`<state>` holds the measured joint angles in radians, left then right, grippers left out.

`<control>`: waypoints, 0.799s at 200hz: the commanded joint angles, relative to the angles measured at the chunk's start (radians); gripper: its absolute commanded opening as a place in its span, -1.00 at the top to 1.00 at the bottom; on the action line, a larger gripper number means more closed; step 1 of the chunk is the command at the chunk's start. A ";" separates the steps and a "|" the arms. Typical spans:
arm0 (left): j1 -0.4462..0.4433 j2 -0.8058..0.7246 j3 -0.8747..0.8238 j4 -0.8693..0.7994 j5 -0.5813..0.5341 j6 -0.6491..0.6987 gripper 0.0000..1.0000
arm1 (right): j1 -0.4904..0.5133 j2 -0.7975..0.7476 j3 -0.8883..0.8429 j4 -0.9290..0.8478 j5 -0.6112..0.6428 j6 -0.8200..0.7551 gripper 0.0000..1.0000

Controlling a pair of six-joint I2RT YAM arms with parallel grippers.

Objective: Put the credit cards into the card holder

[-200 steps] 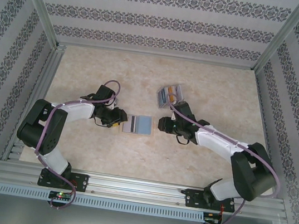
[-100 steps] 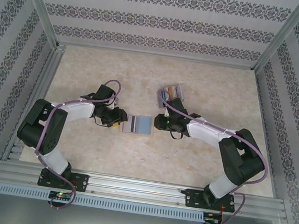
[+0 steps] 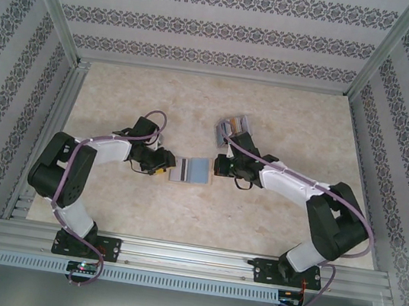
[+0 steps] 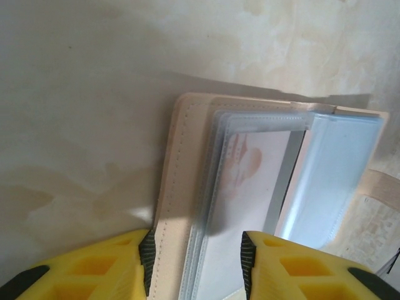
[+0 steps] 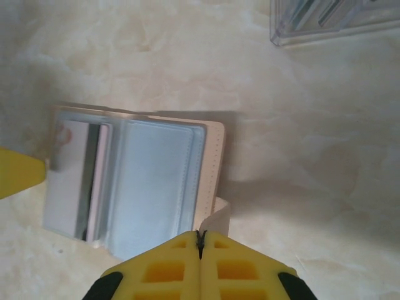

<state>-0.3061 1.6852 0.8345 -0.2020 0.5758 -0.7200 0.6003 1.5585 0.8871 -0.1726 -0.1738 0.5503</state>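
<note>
Overhead view, with wrist close-ups. The card holder lies open and flat near the middle of the table, its clear sleeves facing up.

The left gripper sits at the holder's 9 o'clock. Its wrist view shows the jaws roughly half open, straddling the stitched tan cover and the edge of the sleeve stack. The fingers appear to steady that side rather than clamp it. Whether they press on the cover cannot be told.

The right gripper sits at the holder's 3 o'clock. Its fingers are closed, pinching the snap tab between them.

The clear tray stands at the holder's 1 o'clock, a little apart from it. It holds the credit cards, seen as orange-yellow, grey and blue edges. Their number cannot be read.

Progress:
- **Done:** one sleeved card, pale with a grey stripe, appears to be seated in a pocket on the holder's 9 o'clock half.
- **Empty pocket:** the grey-blue pocket on the 3 o'clock half looks empty.
- **Left to do:** the task appears to be near its end, with the holder still to be closed. The cards in the tray have not been lifted out.
- **Next move:** with the right gripper holding the tab, the likely next step is folding the cover shut while the left arm steadies the holder.
</note>
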 commanded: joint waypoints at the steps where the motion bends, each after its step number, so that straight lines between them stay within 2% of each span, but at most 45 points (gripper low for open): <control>1: -0.022 0.030 0.008 0.032 0.021 -0.016 0.15 | 0.006 -0.063 0.024 -0.018 -0.031 0.015 0.87; 67: -0.097 0.097 0.046 0.090 0.024 -0.056 0.20 | 0.027 -0.076 0.053 0.067 -0.164 0.090 0.85; 118: -0.166 0.153 0.089 0.116 0.024 -0.084 0.21 | 0.055 0.035 0.110 0.214 -0.281 0.177 0.84; 160: -0.159 0.084 0.089 0.062 -0.014 -0.061 0.24 | 0.076 0.143 0.146 0.289 -0.321 0.223 0.83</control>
<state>-0.3931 1.7496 0.9211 -0.2306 0.5014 -0.7910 0.6598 1.6493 1.0019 0.0357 -0.4397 0.7242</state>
